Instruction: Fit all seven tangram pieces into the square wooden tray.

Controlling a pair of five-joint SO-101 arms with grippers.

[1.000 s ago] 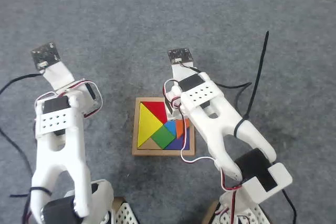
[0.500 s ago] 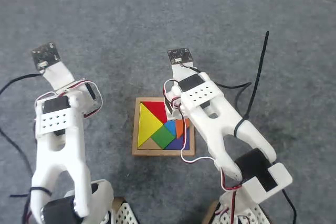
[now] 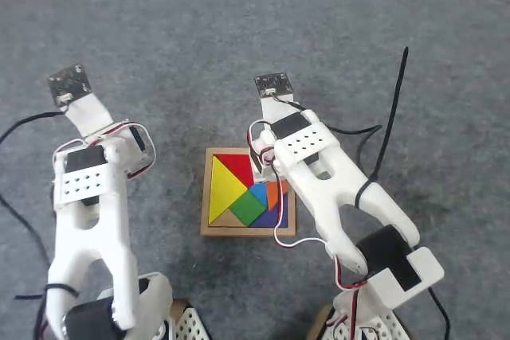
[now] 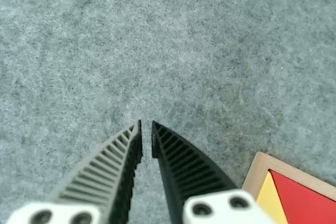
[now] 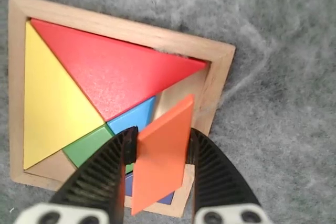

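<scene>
The square wooden tray (image 3: 248, 231) lies on the grey carpet between the two arms. In it lie a red triangle (image 5: 115, 80), a yellow triangle (image 5: 50, 100), a green piece (image 5: 89, 148), a small blue piece (image 5: 130, 121) and a dark blue piece (image 5: 155, 198). My right gripper (image 5: 157, 148) is shut on an orange parallelogram (image 5: 160, 153), held tilted above the tray's bare corner by the red triangle. My left gripper (image 4: 146, 125) is shut with nothing in it, over the carpet off the tray's corner (image 4: 258, 174).
Grey carpet (image 3: 159, 61) spreads all around the tray. Black cables (image 3: 390, 125) trail beside the right arm. A light wall runs along the far edge.
</scene>
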